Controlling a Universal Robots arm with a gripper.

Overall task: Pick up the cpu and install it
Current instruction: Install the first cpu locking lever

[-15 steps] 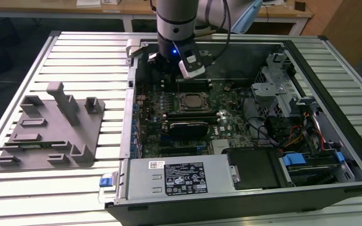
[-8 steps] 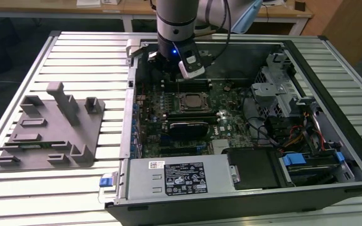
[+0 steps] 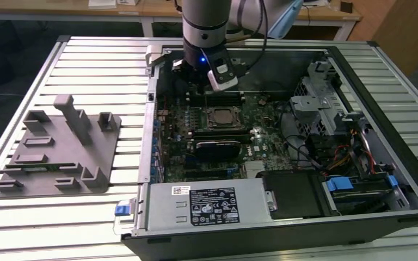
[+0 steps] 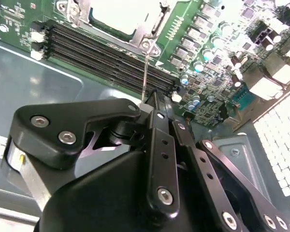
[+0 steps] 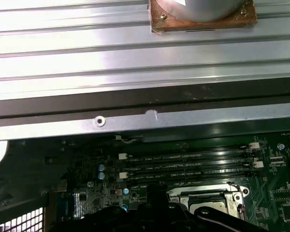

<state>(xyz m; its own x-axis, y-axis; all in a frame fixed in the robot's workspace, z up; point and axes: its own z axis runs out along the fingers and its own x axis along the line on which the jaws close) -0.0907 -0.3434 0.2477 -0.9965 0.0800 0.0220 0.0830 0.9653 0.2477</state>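
my gripper (image 4: 152,99) hangs inside the open computer case (image 3: 285,68), fingers (image 4: 159,140) drawn together at the tips with no chip between them. the cpu (image 4: 117,13) lies flat in the socket frame (image 4: 152,29) on the motherboard (image 4: 217,72), just across the memory slots (image 4: 101,55) from my gripper. a thin wire lever (image 4: 145,72) runs from the socket's corner to my tips; whether i pinch it, i cannot tell.

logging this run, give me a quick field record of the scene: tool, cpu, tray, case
tool: low over the board, by the ram slots, near the socket
cpu: lying in the socket
tray: on the table, at the exterior view's left of the case
case: open, lying flat, board facing up
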